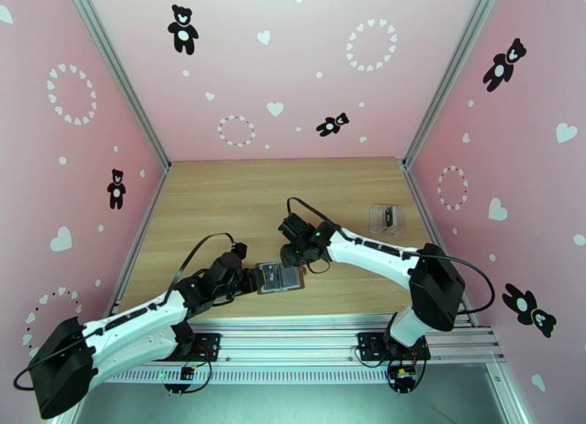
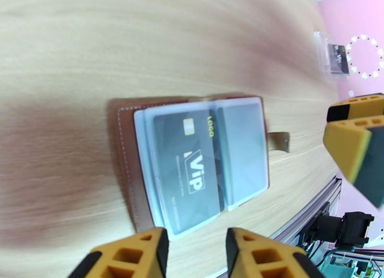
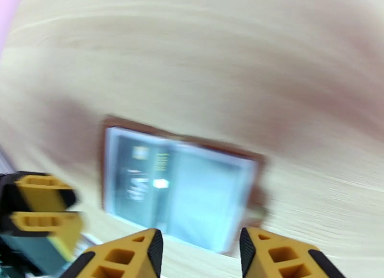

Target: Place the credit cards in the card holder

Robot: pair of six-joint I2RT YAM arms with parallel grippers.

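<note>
The card holder (image 1: 299, 280) lies open and flat on the wooden table (image 1: 256, 198), in the lower middle of the top view, close to the table's near edge. In the left wrist view its brown leather cover (image 2: 126, 168) frames greyish see-through pockets. One dark credit card (image 2: 192, 178) printed "VIP" sits in the left pocket; the right pocket looks empty. The snap tab (image 2: 280, 142) sticks out on the right.

The left gripper (image 2: 194, 255) hovers at the holder's left end, jaws parted with nothing between them. The right gripper (image 3: 199, 255) hangs just above the holder's right end, also parted and empty.

Well apart, at the right of the top view, a clear plastic box (image 1: 379, 219) holds another dark card (image 1: 390, 217).
</note>
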